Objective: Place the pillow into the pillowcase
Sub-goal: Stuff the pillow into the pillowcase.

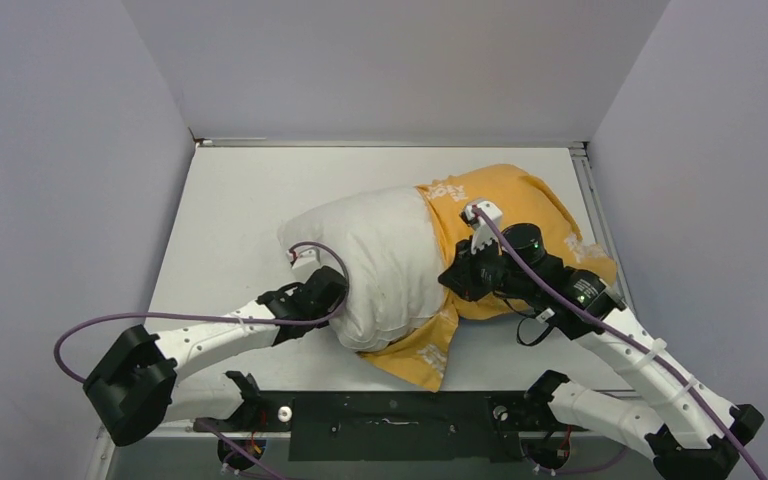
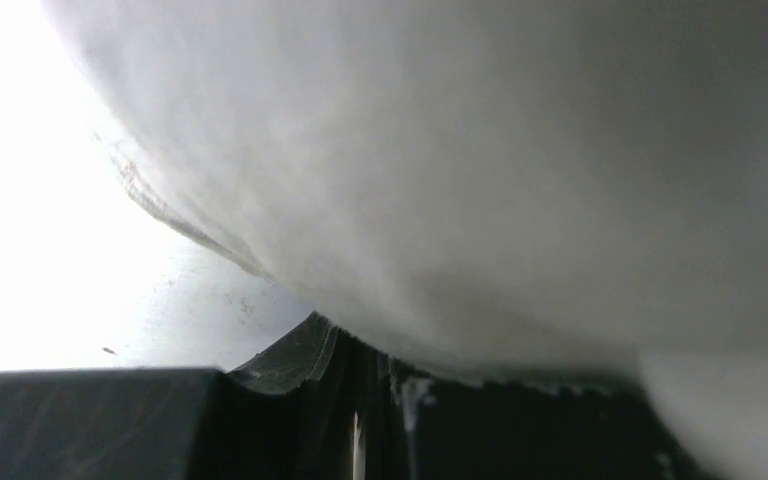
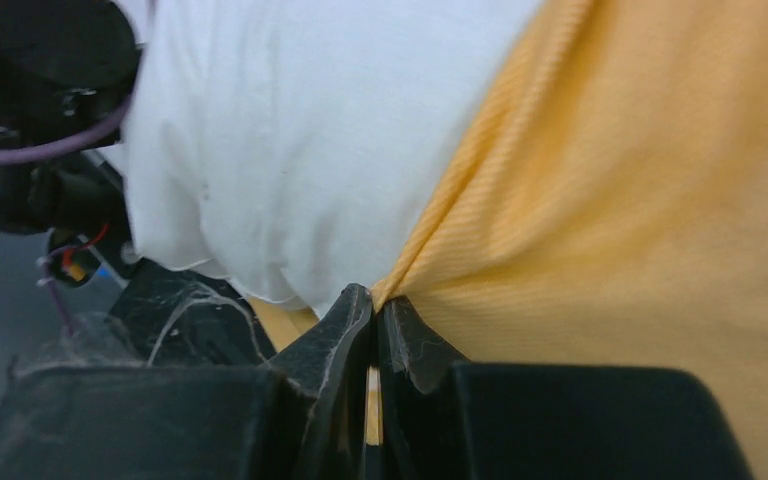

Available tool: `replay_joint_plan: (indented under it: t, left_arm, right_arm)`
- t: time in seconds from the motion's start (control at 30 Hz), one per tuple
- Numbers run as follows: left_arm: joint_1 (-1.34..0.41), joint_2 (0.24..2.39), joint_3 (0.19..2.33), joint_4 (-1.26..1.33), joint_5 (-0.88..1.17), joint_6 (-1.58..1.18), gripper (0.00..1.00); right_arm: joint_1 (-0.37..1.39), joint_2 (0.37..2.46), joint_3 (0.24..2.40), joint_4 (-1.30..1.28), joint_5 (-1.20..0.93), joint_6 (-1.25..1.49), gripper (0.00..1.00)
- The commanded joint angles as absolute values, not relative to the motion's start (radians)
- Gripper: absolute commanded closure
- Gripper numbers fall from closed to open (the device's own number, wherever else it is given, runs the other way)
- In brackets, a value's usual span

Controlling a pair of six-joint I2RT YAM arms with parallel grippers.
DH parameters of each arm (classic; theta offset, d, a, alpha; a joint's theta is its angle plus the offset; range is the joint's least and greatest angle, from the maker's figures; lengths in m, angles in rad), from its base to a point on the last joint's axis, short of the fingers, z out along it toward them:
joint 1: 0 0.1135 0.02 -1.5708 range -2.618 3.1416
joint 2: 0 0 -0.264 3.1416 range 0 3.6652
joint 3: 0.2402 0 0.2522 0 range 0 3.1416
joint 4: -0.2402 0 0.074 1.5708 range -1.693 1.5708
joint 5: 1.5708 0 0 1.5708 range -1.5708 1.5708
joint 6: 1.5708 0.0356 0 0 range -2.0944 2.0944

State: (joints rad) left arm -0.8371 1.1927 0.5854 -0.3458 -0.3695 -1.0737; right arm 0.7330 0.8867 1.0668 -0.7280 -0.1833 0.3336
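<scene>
Your right gripper (image 3: 375, 300) had its jaws pinched tight on the orange edge of the pillowcase (image 3: 610, 200), right where it met the pillow (image 3: 290, 130). Your left gripper (image 2: 365, 352) was closed too, pressed against the pillow's bare end; you couldn't tell whether it pinched fabric. The pillow lay on the table (image 1: 230, 200), its right part inside the pillowcase and its left part out.

pillow (image 1: 375, 260): off-white, plump, right end inside case, left half exposed.
pillowcase (image 1: 520, 205): orange-yellow, white lettering, wrinkled, table right side.
</scene>
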Motion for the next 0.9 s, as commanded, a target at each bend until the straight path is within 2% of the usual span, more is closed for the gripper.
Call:
replay_joint_plan:
  t: [0.0,0.13,0.17,0.2,0.27,0.3,0.37,0.5,0.57,0.63,0.7,0.87]
  left_arm:
    - [-0.877,1.274,0.684,-0.337,-0.392,-1.08,1.0]
    - [-0.937,1.331,0.736,-0.359,-0.44,-1.102,1.0]
    - [-0.945,1.341,0.744,-0.365,-0.446,-1.104,1.0]
    - [-0.953,1.349,0.75,-0.373,-0.451,-1.106,1.0]
    - [-0.962,1.354,0.75,-0.383,-0.456,-1.112,1.0]
    - [-0.963,1.35,0.744,-0.383,-0.458,-1.114,1.0]
    - [-0.964,1.333,0.726,-0.377,-0.459,-1.117,1.0]
    - [-0.965,1.296,0.701,-0.372,-0.465,-1.114,1.0]
    - [-0.965,1.282,0.696,-0.376,-0.469,-1.113,1.0]
    - [-0.965,1.272,0.696,-0.378,-0.468,-1.105,1.0]
    - [-0.965,1.269,0.7,-0.384,-0.469,-1.099,1.0]
    - [-0.965,1.264,0.707,-0.394,-0.466,-1.094,1.0]
  right_arm:
    - [0.754,0.916,1.011,-0.314,-0.676,0.404,0.95]
    - [0.781,0.978,0.946,-0.19,-0.757,0.475,0.95]
    - [0.791,0.982,0.957,-0.219,-0.731,0.451,0.88]
    - [0.794,0.974,0.968,-0.24,-0.704,0.431,0.78]
    - [0.794,0.932,1.012,-0.305,-0.602,0.396,0.42]
    - [0.794,0.908,1.032,-0.336,-0.541,0.384,0.27]
    - [0.793,0.872,1.089,-0.411,-0.399,0.358,0.03]
    - [0.791,0.889,1.214,-0.569,-0.094,0.34,0.06]
    - [0.791,0.929,1.261,-0.618,0.024,0.331,0.03]
    - [0.782,0.978,1.3,-0.65,0.11,0.327,0.09]
    - [0.769,1.043,1.352,-0.682,0.174,0.321,0.11]
    - [0.736,1.203,1.433,-0.741,0.263,0.305,0.22]
